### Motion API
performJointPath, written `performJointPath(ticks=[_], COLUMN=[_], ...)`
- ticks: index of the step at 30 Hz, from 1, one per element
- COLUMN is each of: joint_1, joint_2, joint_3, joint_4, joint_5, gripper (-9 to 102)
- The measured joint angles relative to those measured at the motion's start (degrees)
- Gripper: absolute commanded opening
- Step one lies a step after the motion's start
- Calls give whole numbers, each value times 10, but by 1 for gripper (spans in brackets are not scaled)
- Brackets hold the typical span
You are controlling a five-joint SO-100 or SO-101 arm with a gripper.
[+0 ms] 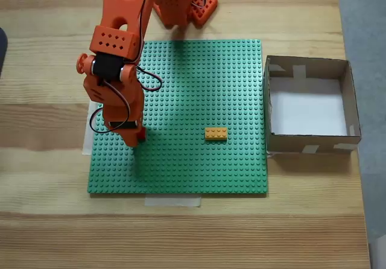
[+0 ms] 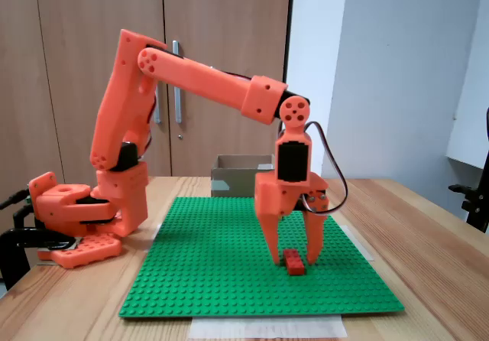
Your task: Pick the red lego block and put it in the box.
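The gripper (image 2: pixel 293 260) stands partly open, fingers straddling the red brick (image 2: pixel 294 262) on the green baseplate (image 2: pixel 229 264), well apart from the box (image 1: pixel 309 106). Best to square the fingers on the brick's long sides, close firmly, then lift straight up.

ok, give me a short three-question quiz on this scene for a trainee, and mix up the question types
1. True or false: the red lego block already lies in the box.
2. The claw is: A) shut on the orange brick, B) open, its fingers on either side of the red lego block, C) above the box.
3. Fill in: both bricks sit on the green ____.

Key: 1 false; 2 B; 3 baseplate. The orange brick lies apart, nearer the box in the fixed view from above.
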Motion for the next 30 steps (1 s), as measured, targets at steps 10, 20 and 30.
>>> performJointPath(ticks=[10, 20, 30], joint_1=[1, 5, -6], joint_2=[-4, -4, -6], joint_3=[0, 0, 0], joint_4=[-19, -27, -27], joint_5=[-13, -15, 2], gripper=[15, 12, 12])
